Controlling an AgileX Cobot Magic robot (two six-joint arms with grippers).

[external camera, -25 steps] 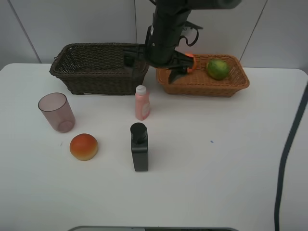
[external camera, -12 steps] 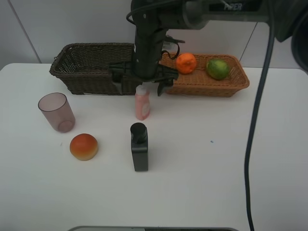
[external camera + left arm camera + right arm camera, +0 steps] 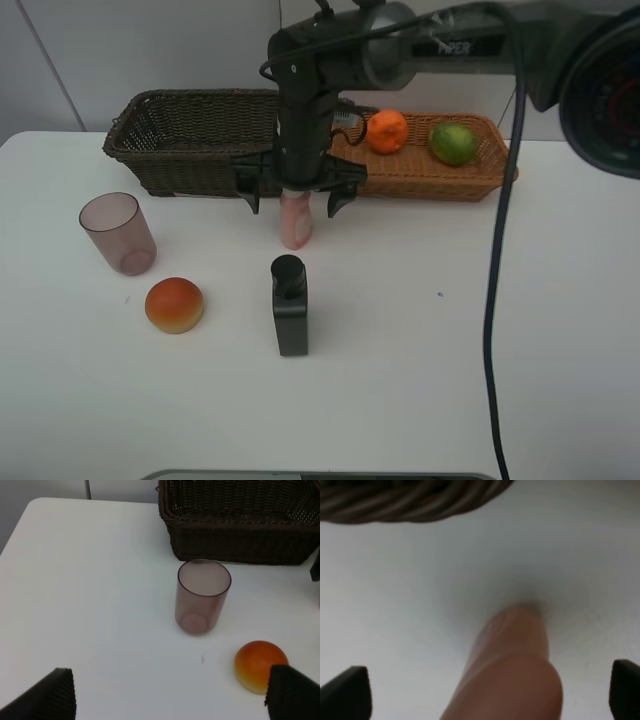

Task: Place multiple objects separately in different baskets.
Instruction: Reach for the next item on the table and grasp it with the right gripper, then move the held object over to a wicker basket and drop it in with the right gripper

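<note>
Right hand (image 3: 293,203) hangs spread wide right over the pink bottle (image 3: 295,228), with one finger down either side of its white cap. Neither finger touches it, as far as I can see (the wrist view gives only a pink blur close up between two dark fingertips). So I'd say the step in hand is the pick-up of that bottle, and the grasp is not yet made.

The bottle stands upright on the worktop (image 3: 450,350). Behind it and to its left is the dark basket (image 3: 190,172), which looks empty from here. Behind it and to its right is the tan basket (image 3: 430,182), already holding the orange (image 3: 386,131) and the lime (image 3: 453,143). The black bottle (image 3: 290,312) stands just in front of the pink one. The purple cup (image 3: 118,233) and the red-orange fruit (image 3: 174,305) sit well off to its left.

The left hand (image 3: 172,700) is also wide open and holding nothing, hovering on the cup's side.

Next, I reckon, the right hand wants to sink a touch lower and close squarely on the body rather than the cap. Then it should lift straight up, since a tall narrow thing tips easily. With fruit filling the tan basket, the dark one seems the likely home.
</note>
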